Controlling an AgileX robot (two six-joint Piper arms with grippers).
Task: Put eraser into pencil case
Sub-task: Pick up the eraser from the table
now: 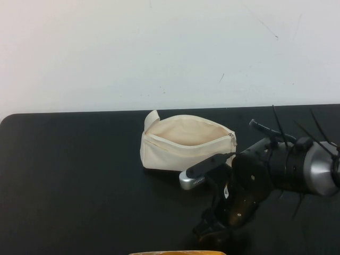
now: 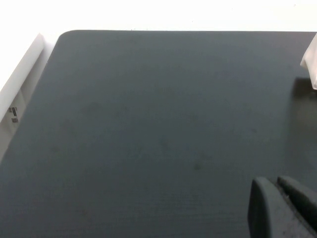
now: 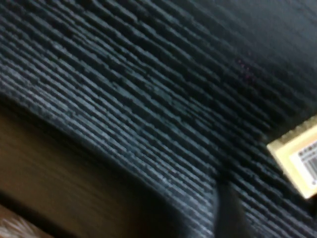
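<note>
i'm in the reach-and-grasp step. my right hand [image 1: 212, 229] is down low at the desk's [image 1: 74, 175] near edge, right of centre, pointing at the mat; whether it is spread or pressed together i cannot tell. the eraser [image 3: 298, 161] shows only in the right wrist view, lying on the mat close by the hand, label up, not yet held. the pencil case [image 1: 183, 142] sits toward the far edge near the middle, zipper open, mouth gaping. my left hand [image 2: 282, 206] is parked over bare mat on the left side; its state i cannot tell either. next, i judge, i must centre on the eraser, pinch it and lift.
</note>
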